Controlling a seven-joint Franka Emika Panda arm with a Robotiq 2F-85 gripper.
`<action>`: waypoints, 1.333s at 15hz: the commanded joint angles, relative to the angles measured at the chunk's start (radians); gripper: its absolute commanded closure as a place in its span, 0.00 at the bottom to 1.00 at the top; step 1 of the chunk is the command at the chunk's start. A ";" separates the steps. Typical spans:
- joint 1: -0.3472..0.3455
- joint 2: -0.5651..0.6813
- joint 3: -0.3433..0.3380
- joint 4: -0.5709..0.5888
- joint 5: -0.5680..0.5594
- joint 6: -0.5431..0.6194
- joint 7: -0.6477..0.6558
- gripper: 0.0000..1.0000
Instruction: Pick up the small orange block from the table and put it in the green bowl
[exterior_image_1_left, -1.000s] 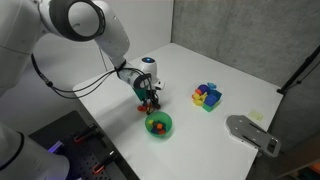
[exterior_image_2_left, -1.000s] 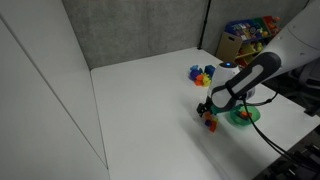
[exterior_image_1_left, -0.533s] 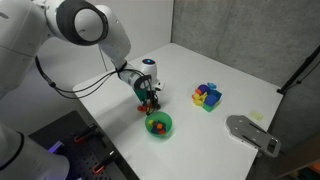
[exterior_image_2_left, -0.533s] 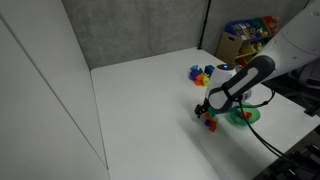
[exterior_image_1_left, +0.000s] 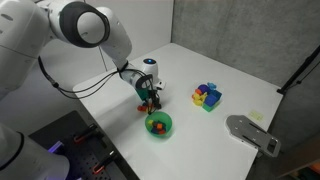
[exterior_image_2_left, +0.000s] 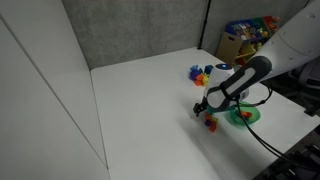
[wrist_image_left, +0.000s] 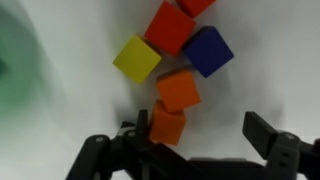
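Note:
In the wrist view several tiny cubes lie on the white table. One small orange block touches my left finger. A second orange cube sits just above it, with yellow, red and blue cubes beyond. My gripper is open and low over the table, and nothing is held between its fingers. It also shows in both exterior views, next to the green bowl. The bowl is a green blur at the wrist view's left edge. A small red thing lies in it.
A bigger yellow-blue-red block pile stands farther back on the table. A grey flat device lies near the table edge. A box of colourful toys sits behind the table. A black cable hangs from the arm.
The arm and gripper have barely moved. The cubes and the bowl stay where they were.

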 joint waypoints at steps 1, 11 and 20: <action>-0.009 0.002 0.000 0.018 0.005 0.008 -0.006 0.34; -0.009 -0.084 -0.018 -0.010 -0.009 -0.031 -0.019 0.91; -0.101 -0.272 -0.017 -0.137 -0.022 -0.146 -0.125 0.90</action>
